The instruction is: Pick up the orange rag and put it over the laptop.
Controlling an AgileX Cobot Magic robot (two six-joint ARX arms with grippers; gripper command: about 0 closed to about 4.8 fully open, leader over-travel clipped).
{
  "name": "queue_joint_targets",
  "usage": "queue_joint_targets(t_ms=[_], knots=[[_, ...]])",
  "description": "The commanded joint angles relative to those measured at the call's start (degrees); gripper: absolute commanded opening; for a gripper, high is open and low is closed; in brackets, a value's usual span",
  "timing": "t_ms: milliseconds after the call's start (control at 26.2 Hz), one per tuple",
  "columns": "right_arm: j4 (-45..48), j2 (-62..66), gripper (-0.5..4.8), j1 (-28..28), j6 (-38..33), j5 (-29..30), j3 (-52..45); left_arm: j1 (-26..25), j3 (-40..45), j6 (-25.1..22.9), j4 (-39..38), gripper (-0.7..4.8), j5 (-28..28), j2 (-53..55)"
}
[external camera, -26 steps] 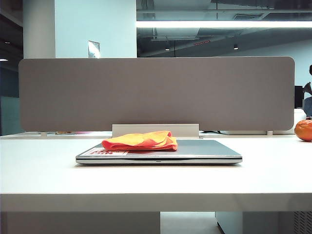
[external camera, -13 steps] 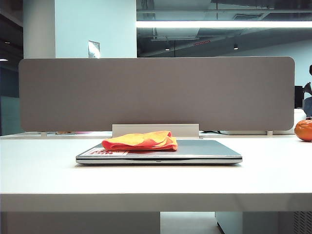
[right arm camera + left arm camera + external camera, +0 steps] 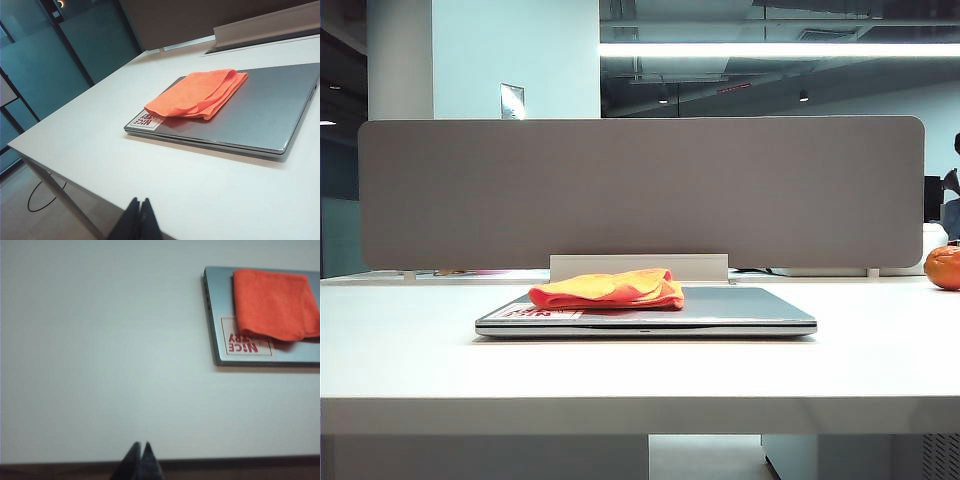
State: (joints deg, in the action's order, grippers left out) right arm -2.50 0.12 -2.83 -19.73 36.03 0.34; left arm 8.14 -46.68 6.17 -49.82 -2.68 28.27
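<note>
One closed laptop (image 3: 646, 312) sits mid-table in the exterior view, w/ the orange rag (image 3: 608, 289) lying folded on its lid, toward the left half; the right part of the lid is bare. White-and-red sticker (image 3: 532, 312) shows at the lid's front-left corner, partly under the rag's edge. White table (image 3: 640, 370) runs across the frame, grey partition panel (image 3: 640, 192) stands upright behind the laptop, and a round orange object (image 3: 944, 267) sits at the far right edge, well apart from the laptop. Neither arm shows in this view. Left wrist view: left gripper (image 3: 139, 462) hangs over bare table near its edge, fingertips pressed together, holding nothing; laptop (image 3: 215, 315) and rag (image 3: 275, 302) are well apart from it, the rag covering most of the visible lid and overlapping the sticker (image 3: 247, 343) reading "NICE". Right wrist view: right gripper (image 3: 139, 220) hangs over the table just inside its near edge, tips likewise together & empty; laptop (image 3: 265, 110) lies flat ahead, rag (image 3: 197, 94) draped in soft folds on the lid's sticker (image 3: 146, 120) side, the rest of the lid uncovered.
</note>
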Motion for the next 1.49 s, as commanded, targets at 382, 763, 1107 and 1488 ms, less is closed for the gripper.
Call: queue_joint_targets(t_ms=[382, 763, 1107, 1488], knots=[[0.6, -0.1, -0.05, 0.1, 0.2, -0.1, -0.1, -0.5, 21.2, 3.7, 22.4, -0.06, 0.1, -7.2], [0.6, -0.1, -0.05, 0.1, 0.2, -0.1, -0.1, -7.7, 37.2, 3.7, 31.5, -0.06, 1.6, -17.4], [0.6, -0.1, -0.05, 0.1, 0.2, -0.1, -0.1, -8.3, 45.1, 3.5, 39.7, -0.06, 1.6, -21.6], [0.6, -0.1, -0.05, 0.1, 0.2, -0.1, -0.1, -9.6, 46.2, 2.6, 38.4, -0.06, 1.8, -28.1]])
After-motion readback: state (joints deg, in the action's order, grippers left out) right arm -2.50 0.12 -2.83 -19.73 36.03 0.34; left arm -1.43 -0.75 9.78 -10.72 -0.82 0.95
